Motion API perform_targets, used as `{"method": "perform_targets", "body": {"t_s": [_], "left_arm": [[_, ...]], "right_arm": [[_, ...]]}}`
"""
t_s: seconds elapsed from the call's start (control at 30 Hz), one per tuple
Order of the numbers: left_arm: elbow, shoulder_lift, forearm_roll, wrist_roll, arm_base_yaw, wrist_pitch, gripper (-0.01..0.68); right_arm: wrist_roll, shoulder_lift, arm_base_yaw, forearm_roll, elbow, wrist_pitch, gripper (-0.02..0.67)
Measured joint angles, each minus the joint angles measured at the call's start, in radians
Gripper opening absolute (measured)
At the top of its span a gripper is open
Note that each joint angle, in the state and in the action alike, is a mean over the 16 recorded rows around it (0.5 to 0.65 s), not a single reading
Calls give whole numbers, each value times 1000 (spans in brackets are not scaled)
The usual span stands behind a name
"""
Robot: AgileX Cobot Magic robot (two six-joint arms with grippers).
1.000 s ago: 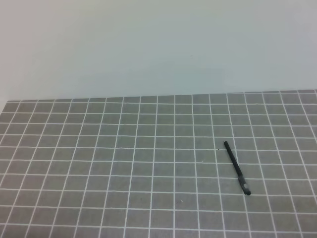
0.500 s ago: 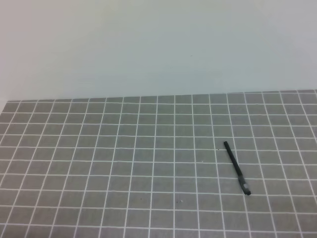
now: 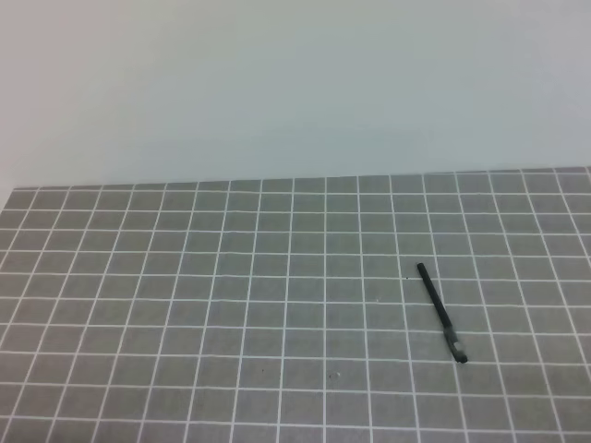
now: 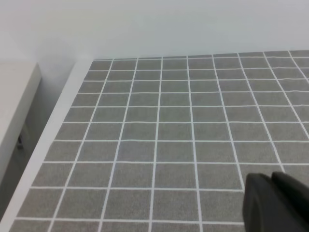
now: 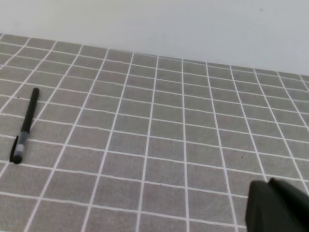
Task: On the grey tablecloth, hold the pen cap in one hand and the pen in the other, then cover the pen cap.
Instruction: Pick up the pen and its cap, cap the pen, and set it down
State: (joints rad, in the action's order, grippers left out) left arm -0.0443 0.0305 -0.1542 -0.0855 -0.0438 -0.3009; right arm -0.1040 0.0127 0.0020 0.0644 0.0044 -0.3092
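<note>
One slim black pen — capped

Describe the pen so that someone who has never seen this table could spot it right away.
Start with the grey tablecloth printed with white grid lines that covers the table. On its right side, toward the near edge, lies the pen, a slim black stick set diagonally across the squares. It is the only loose object on the cloth, with a lighter grey patch near its closer end.
</note>
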Motion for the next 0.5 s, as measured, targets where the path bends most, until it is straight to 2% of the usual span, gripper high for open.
{"method": "perform_targets", "body": {"t_s": [0.5], "left_arm": [[0, 0, 0, 0, -12, 0, -2]], "right_arm": [[0, -2, 0, 0, 0, 0, -1]]}}
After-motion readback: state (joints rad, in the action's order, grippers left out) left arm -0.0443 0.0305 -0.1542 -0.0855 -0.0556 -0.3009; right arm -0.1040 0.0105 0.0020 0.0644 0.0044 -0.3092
